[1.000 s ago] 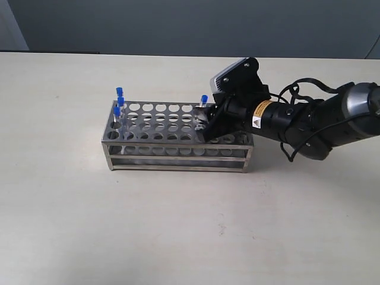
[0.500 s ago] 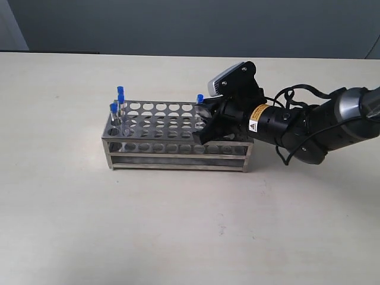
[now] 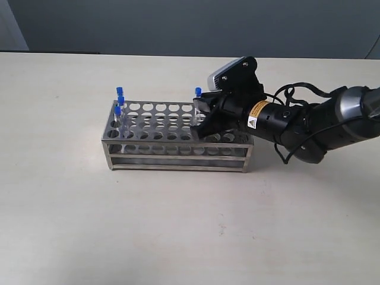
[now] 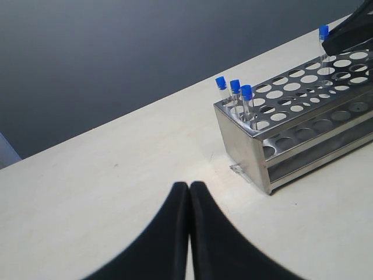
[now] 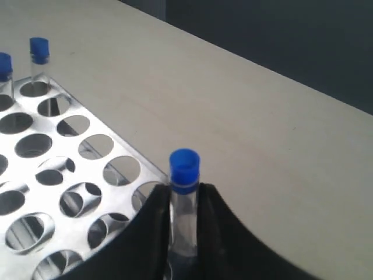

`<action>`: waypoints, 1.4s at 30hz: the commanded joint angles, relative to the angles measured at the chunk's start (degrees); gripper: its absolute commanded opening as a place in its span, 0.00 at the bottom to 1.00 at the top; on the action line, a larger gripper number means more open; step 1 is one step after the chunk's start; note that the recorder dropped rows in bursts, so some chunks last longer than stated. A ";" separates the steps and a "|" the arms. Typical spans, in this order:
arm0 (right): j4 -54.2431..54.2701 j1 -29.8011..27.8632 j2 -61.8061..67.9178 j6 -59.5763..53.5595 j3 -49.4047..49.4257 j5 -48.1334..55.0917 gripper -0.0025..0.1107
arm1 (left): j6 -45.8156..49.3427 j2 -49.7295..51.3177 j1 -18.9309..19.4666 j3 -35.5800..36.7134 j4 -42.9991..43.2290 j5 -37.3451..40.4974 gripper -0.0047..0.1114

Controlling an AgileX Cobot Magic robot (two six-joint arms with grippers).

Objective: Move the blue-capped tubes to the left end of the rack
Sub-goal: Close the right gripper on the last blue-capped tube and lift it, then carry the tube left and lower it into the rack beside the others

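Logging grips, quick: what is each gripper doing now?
Left gripper: shut, empty.
Right gripper: shut on a blue-capped tube.

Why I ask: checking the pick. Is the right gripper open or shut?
Shut on a blue-capped tube: the right gripper has fingers pressed against both sides of its glass, below the cap.

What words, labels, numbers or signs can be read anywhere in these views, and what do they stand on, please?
The yellow label on the right arm: a warning triangle; its wording is too small to read.
On the rack and blue-capped tubes: nothing written.
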 commanded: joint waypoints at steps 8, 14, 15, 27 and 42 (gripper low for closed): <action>-0.08 1.24 -5.88 -0.13 -0.24 0.88 0.07 | -0.21 -0.21 -0.39 0.06 0.25 -0.26 0.04; -0.08 1.24 -8.43 -0.04 -0.24 3.26 0.07 | -0.21 -0.21 -0.39 0.06 0.25 -0.26 0.04; -0.08 1.24 -8.94 -0.04 -0.24 3.40 0.07 | -0.21 -0.21 -0.39 0.06 0.25 -0.26 0.04; -0.95 3.61 -12.39 0.51 -0.24 3.49 0.07 | -0.21 -0.21 -0.39 0.06 0.25 -0.26 0.04; -2.26 15.24 -12.24 5.36 -4.97 10.12 0.01 | -0.21 -0.21 -0.39 0.06 0.25 -0.26 0.04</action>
